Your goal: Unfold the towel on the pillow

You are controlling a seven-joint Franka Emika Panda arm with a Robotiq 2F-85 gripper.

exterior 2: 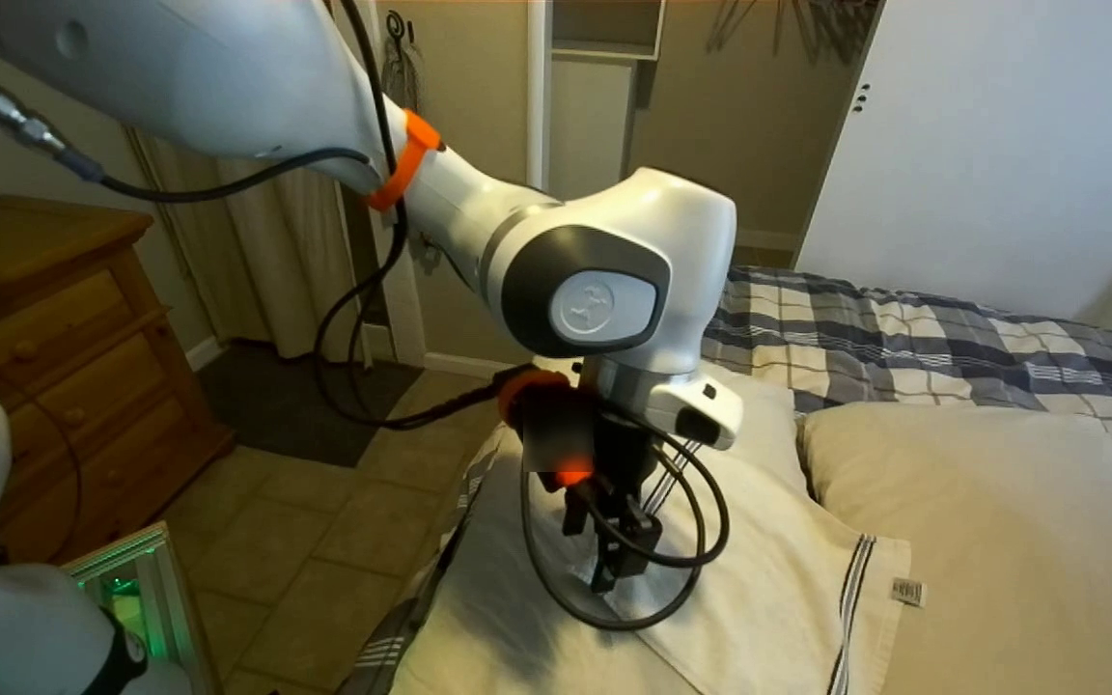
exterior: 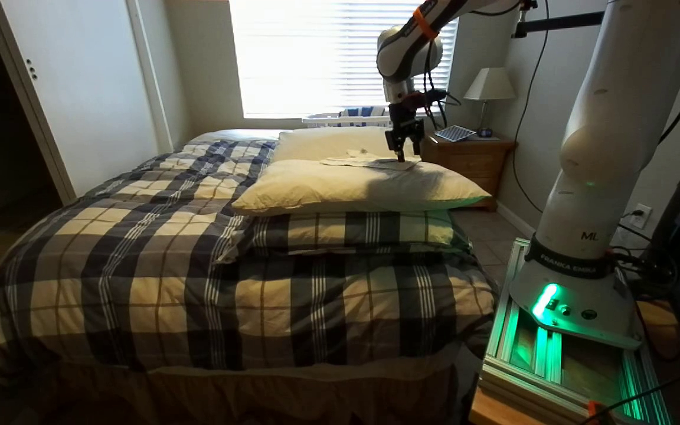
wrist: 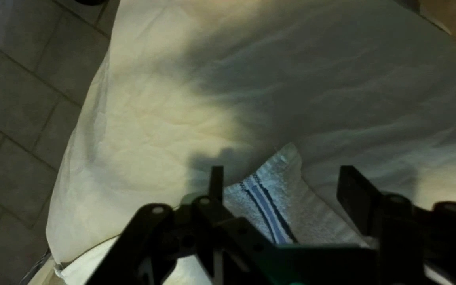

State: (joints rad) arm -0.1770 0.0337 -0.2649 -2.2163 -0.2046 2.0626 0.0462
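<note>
The towel [exterior: 369,160] is a thin pale cloth lying on the cream pillow [exterior: 316,184]. In an exterior view the towel [exterior 2: 778,569] shows a dark striped band and a small label at one end. In the wrist view a towel corner [wrist: 303,209] with a blue and black stripe points up between the fingers, over the pillow [wrist: 152,134]. My gripper [wrist: 282,174] is open, pointing down close above the pillow. In both exterior views the gripper [exterior: 408,154] [exterior 2: 587,558] is over the towel's edge area. Whether a fingertip touches the cloth cannot be told.
A second cream pillow [exterior 2: 1000,492] lies beside the first. A plaid pillow [exterior: 352,230] is beneath, on the plaid bedcover [exterior: 139,265]. A wooden nightstand [exterior: 470,156] with a lamp [exterior: 489,85] stands past the bed. Cables [exterior 2: 710,502] loop around the gripper.
</note>
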